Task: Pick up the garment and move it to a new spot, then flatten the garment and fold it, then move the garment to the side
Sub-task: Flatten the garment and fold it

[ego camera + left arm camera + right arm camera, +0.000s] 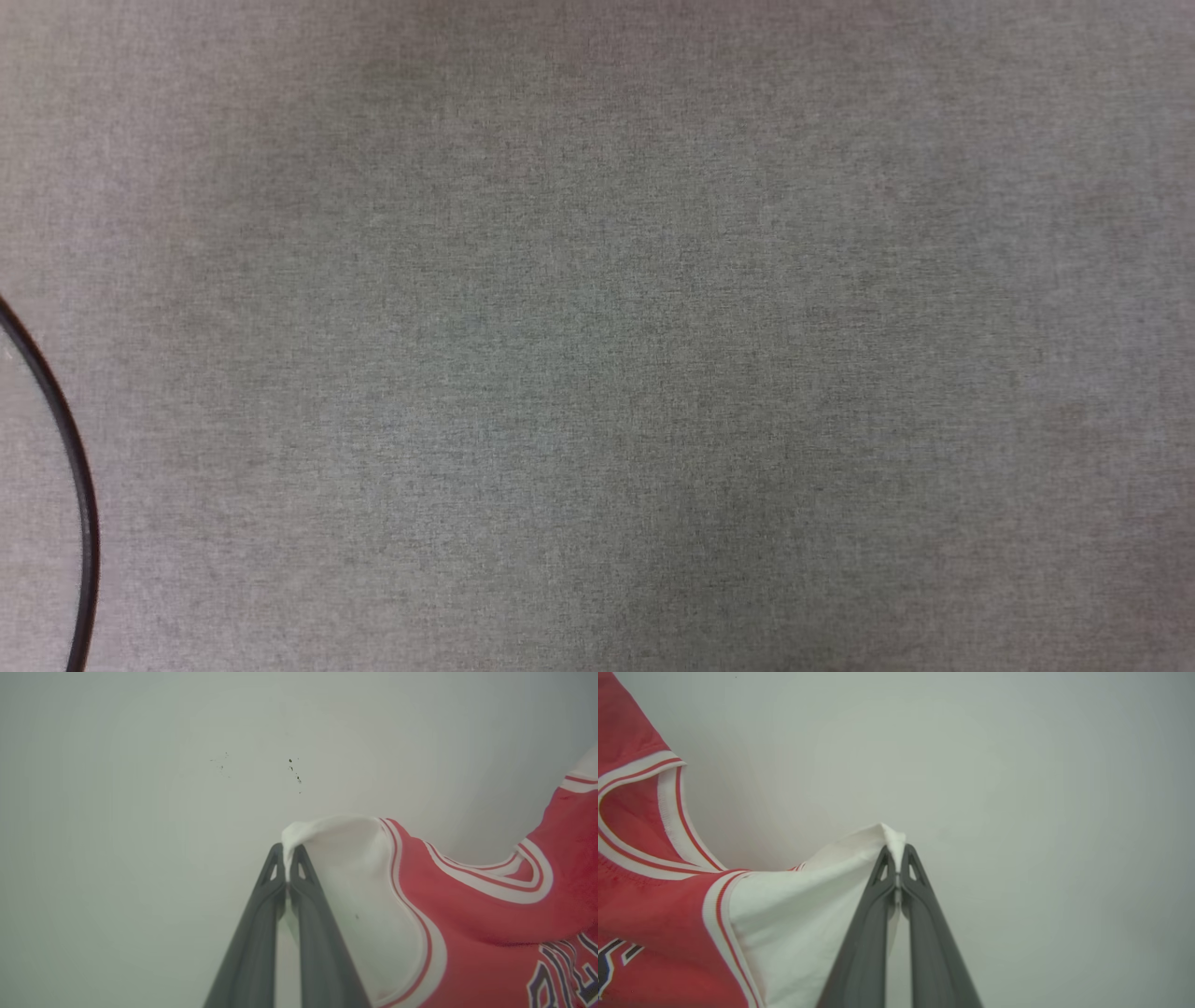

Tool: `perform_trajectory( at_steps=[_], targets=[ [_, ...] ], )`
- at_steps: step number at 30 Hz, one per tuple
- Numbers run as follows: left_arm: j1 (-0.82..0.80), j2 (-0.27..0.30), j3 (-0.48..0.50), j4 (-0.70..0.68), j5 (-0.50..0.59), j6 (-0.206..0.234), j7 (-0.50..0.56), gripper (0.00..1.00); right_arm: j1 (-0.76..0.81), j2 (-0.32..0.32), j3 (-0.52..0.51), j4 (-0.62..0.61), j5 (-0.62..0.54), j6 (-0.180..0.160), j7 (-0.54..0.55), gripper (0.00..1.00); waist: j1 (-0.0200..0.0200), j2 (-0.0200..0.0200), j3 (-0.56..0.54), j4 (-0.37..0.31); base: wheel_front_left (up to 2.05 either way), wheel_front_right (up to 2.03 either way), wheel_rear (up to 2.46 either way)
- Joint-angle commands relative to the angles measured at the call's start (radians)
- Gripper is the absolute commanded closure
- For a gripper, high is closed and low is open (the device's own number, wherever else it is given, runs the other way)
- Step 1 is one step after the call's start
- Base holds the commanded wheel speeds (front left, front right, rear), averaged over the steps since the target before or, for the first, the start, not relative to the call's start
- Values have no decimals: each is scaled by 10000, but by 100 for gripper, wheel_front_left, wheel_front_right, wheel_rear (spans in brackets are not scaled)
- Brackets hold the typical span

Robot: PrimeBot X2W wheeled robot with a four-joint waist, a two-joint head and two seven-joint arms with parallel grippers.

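Between the two arms the garment (467, 914) hangs spread, with the left gripper (287, 858) clamped on one white sleeve tip and the right gripper (896, 858) on the other. It looks light, soft and limp, so sleeves or shoulders are good holds. The grey surface (597, 336) seems matte, and the wall (1064, 788) is pale.

The head camera looks steeply down from close range onto a grey woven surface (597, 336), with a dark curved line (79, 467) crossing its lower left corner. Each wrist camera sits just behind its own fingers and looks along them toward a plain pale backdrop (140, 812). The left gripper (287, 856) rises from the bottom middle with the garment (467, 914) close on its right. The right gripper (897, 856) has it on its left. Both wrist views share the striped collar (509, 890), seen from opposite sides.
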Motion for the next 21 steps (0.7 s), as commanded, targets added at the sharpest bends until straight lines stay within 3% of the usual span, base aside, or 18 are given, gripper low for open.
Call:
perform_trajectory(
  at_steps=[1,9,21],
  targets=[
    [42,-55,-47,93,-99,11,-93,100,-56,91,115,145,35,-7,-80,100,-1,0,48,25,0,0,0],
    [1535,1,-867,456,-748,-11,-808,100,1158,417,1215,988,778,-7,-883,100,-1,0,-60,1,0,0,0],
    [6329,776,-1617,-281,-2230,79,-2247,100,5053,259,3271,645,2473,-7,-2203,100,-1,0,-1384,-88,0,0,0]
  ],
)
